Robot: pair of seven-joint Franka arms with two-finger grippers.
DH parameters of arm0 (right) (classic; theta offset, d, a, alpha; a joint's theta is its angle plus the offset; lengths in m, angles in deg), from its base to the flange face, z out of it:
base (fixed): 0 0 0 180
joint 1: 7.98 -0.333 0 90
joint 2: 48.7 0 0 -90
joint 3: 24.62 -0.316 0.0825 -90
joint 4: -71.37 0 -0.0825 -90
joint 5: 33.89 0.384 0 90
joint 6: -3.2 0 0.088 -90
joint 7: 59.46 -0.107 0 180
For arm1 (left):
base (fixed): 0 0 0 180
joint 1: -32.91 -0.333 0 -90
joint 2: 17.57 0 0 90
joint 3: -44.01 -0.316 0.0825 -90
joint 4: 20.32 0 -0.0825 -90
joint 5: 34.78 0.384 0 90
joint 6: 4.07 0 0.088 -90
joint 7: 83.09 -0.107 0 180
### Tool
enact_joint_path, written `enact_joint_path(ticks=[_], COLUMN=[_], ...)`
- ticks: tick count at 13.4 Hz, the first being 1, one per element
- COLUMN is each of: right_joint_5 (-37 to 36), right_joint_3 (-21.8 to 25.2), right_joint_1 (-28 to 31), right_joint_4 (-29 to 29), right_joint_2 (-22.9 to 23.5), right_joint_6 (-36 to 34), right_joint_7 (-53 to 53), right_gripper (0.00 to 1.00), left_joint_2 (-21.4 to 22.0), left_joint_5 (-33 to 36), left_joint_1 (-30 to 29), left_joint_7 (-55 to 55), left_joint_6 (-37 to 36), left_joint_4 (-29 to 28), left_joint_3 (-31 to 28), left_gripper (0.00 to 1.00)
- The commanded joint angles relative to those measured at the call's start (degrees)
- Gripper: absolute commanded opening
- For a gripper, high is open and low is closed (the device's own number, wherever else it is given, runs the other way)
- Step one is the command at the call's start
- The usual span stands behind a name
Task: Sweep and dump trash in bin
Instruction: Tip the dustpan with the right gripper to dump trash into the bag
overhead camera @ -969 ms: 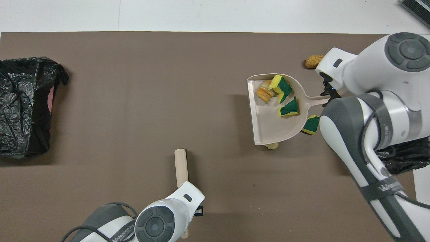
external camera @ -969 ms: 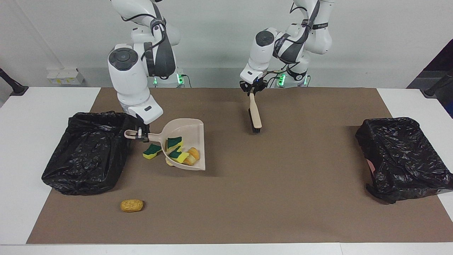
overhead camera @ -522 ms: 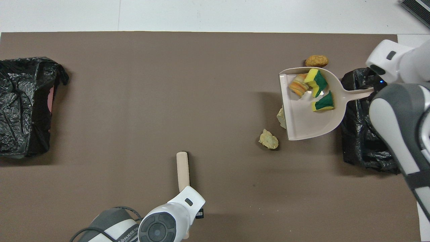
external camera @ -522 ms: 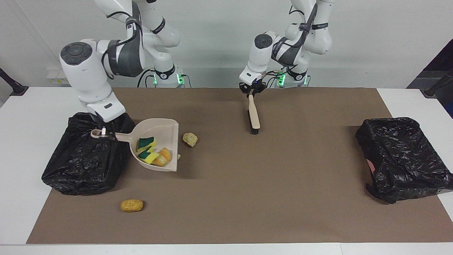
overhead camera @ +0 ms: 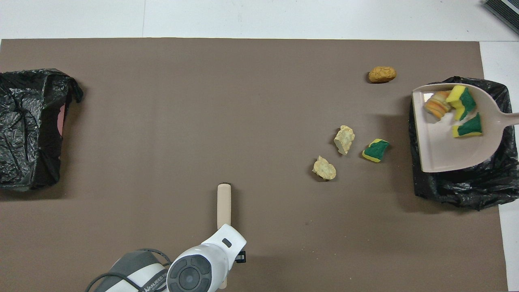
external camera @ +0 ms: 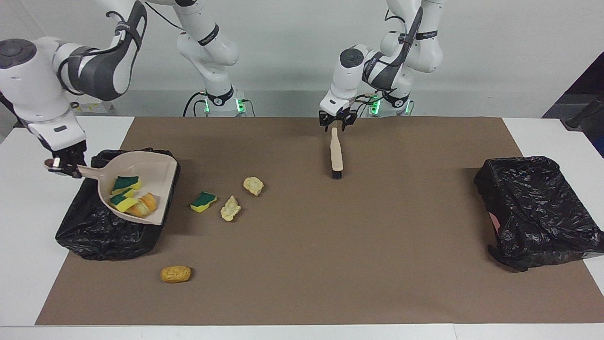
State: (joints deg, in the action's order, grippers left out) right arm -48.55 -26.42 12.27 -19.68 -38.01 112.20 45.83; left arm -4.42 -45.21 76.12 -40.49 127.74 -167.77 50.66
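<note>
My right gripper [external camera: 60,166] is shut on the handle of the beige dustpan [external camera: 146,170], which it holds tilted over the black-lined bin [external camera: 108,231] at the right arm's end of the table. In the dustpan [overhead camera: 446,150] lie two green-and-yellow sponge pieces [external camera: 123,183] and an orange foam lump [external camera: 144,204]. More trash lies on the mat: a sponge piece [external camera: 203,201], two pale lumps [external camera: 230,208] [external camera: 253,185] and an orange-brown lump [external camera: 175,274]. My left gripper [external camera: 337,122] stands open just over the handle end of the brush [external camera: 335,153], which lies on the mat.
A second black-lined bin [external camera: 538,212] stands at the left arm's end of the table. The brown mat [external camera: 377,245] covers most of the white table. In the overhead view the left arm's wrist [overhead camera: 206,263] covers the brush's handle end.
The right arm carried the dustpan off the mat to above the bin, uncovering a sponge piece and two pale lumps on the mat. The left gripper opened and let go of the brush handle.
</note>
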Motion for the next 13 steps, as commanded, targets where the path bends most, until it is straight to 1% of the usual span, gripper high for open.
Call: enact_joint_path(ticks=[1,3,5,7,8,10,13], right_joint_5=[-5.6,-13.3,-22.0,-27.2,-30.9,-36.0,-40.4], right_joint_3=[-0.2,-0.1,-0.7,-0.4,-0.6,-0.5,-0.4], right_joint_1=[1.8,1.6,0.7,-1.0,-1.5,-4.2,-5.9], right_joint_4=[2.1,1.4,0.2,-1.0,-1.1,-1.0,-0.7], right_joint_2=[1.0,0.9,0.3,-0.3,-0.7,-0.8,-1.0], right_joint_6=[2.5,4.2,3.5,3.0,1.9,-2.3,-5.2], right_joint_7=[-0.6,-7.1,-14.5,-18.9,-20.3,-21.7,-22.6], right_gripper=[0.00,0.00,0.00,0.00,0.00,0.00,0.00], left_joint_2=[0.2,-1.1,-1.2,-1.5,-1.4,-0.8,-0.5], left_joint_5=[0.9,0.9,1.1,1.4,1.8,2.4,3.6], left_joint_1=[0.0,-3.4,-9.8,-15.2,-18.6,-25.2,-34.0], left_joint_7=[0.8,0.5,0.0,-0.9,-2.9,-9.1,-22.8], left_joint_6=[0.6,0.0,-0.1,-1.3,-2.0,-5.2,-13.1], left_joint_4=[-0.7,0.8,4.1,7.3,8.5,10.7,14.5], left_joint_3=[-0.9,-0.9,-1.0,-1.1,-1.1,-1.2,-1.3], left_gripper=[1.00,1.00,1.00,1.00,1.00,1.00,1.00])
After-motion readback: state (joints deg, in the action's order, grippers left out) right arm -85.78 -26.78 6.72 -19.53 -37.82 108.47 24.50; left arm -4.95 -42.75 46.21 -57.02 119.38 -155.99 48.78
